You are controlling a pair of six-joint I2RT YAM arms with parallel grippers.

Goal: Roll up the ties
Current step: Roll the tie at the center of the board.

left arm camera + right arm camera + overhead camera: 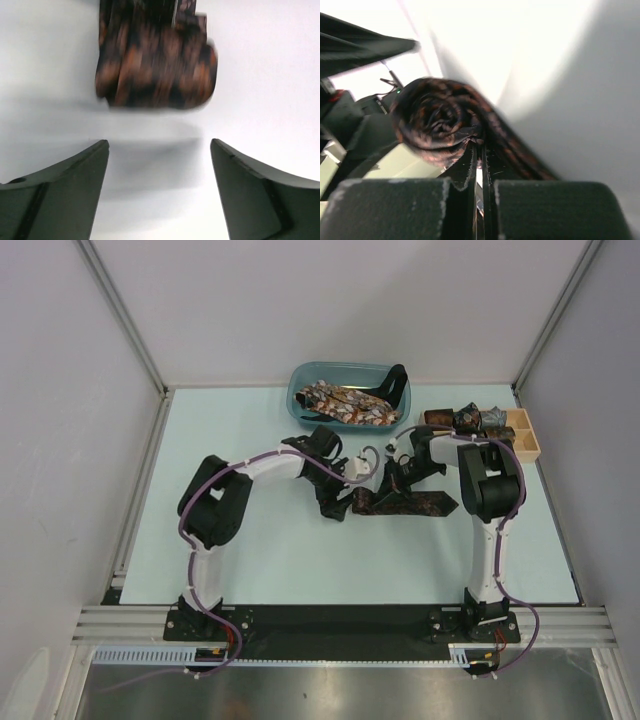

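I'm taking the blue tub [300, 380] at the back of the bench [250, 560] as my marker and working across from the left.

My left arm [215, 505] reaches in from the tub's near-left side. The left claw [335, 508] hangs just in front of the tub's left half. On the left wrist camera that claw [159, 145] is spread wide, with nothing between its fingers [75, 190]. A blurred coil of brown patterned cloth lies just ahead of them on the pale bench top.

That cloth is the dark brown tie [410, 504]. It lies on the bench in front of the tub, with the rolled end [155, 65] beside the left claw. The flat tail runs off to the right, out past the tub's right end.

The loose ties [345, 405] sit heaped inside the tub itself.

The right claw [395, 480] comes in at the near-right of the tub, down over the tie. Through the right wrist camera its fingers [465, 170] are pressed together. Their tips sit against the edge of the spiral roll [437, 120]. I cannot tell whether any cloth is nipped between them. The unrolled strip [515, 155] runs alongside.

Just right of the tub stands a wooden tray [528, 440], with rolled ties [470, 421] in the compartments nearest the tub.
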